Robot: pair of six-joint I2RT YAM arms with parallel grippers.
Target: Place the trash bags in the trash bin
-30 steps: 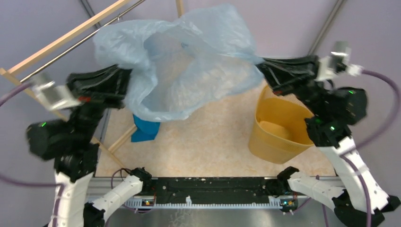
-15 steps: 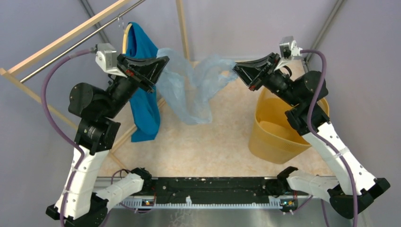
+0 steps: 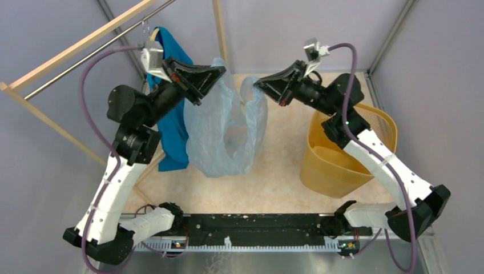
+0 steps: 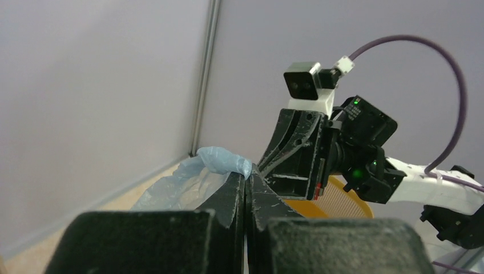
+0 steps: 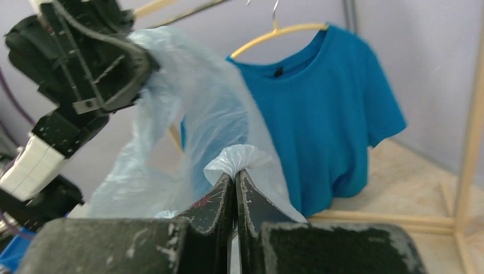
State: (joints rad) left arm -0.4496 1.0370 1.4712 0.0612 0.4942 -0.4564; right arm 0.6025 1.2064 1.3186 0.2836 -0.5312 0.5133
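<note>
The pale blue-grey trash bag [image 3: 225, 134] hangs in the air between both grippers, sagging toward the table. My left gripper [image 3: 220, 73] is shut on one top edge of it; the pinched fold shows in the left wrist view [image 4: 222, 161]. My right gripper [image 3: 258, 85] is shut on the other edge, a bunched fold [image 5: 240, 158] between its jaws. The two grippers are close together, above the table's middle back. The yellow-orange trash bin [image 3: 342, 154] stands at the right, below the right arm, and also shows in the left wrist view [image 4: 342, 200].
A teal-blue shirt [image 3: 174, 114] hangs on a hanger from a wooden rack [image 3: 68, 51] at the back left, just behind the bag; it also shows in the right wrist view [image 5: 331, 108]. Metal frame posts [image 3: 394, 31] stand at the back corners.
Both grippers have swung inward and come closer together. The bag, spread wide a second ago, has collapsed into a narrow hanging fold that droops lower.
</note>
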